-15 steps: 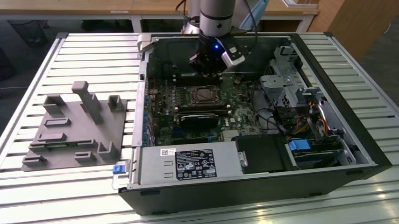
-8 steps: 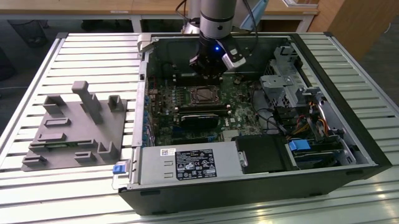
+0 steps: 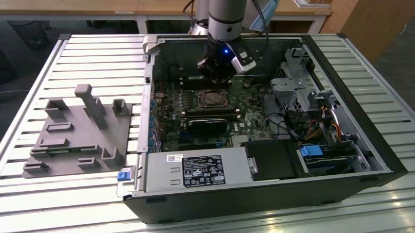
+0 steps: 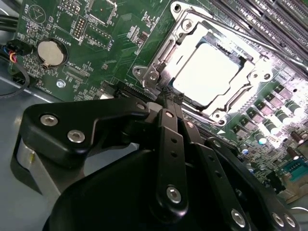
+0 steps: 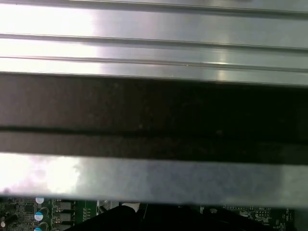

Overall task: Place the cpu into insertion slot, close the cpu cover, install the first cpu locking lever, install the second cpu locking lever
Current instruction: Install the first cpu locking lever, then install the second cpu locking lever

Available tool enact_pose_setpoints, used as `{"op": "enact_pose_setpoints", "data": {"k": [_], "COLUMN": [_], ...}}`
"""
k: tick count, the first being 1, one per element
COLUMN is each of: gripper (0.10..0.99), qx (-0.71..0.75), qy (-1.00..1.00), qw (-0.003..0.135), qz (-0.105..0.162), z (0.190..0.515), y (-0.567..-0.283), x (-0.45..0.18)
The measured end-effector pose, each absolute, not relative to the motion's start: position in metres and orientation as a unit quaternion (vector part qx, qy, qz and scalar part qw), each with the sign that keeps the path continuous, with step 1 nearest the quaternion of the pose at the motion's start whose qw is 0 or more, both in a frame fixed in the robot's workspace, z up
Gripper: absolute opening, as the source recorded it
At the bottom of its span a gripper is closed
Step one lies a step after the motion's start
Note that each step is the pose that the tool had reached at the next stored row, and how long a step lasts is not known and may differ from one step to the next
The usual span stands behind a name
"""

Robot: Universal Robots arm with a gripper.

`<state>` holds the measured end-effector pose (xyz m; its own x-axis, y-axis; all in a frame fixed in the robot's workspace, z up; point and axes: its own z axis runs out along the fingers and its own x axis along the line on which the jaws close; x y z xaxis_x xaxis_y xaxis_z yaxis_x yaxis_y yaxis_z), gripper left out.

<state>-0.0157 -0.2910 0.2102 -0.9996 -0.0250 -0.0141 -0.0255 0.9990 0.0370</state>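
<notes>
One cpu sits under one cpu cover; the closed end effector holds nothing.

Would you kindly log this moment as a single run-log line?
hand: fingers together, holding nothing, at the socket's edge | cpu: seated in insertion slot | cpu cover: down around chip | levers: cannot tell

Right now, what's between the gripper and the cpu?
In the second wrist view, the gripper sits at the socket's edge. Between it and the cpu lies the silver cpu cover frame, closed around the chip.
</notes>
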Motion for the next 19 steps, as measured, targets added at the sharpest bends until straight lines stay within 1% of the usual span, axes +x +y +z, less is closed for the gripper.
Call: {"op": "enact_pose_setpoints", "data": {"k": [19], "gripper": [0.106], "qx": [-0.013], "qy": [1.000], "qw": [0.007], "qz": [0.018], "z": [0.2108], "y": [-0.2977], "x": [-0.0152]}}
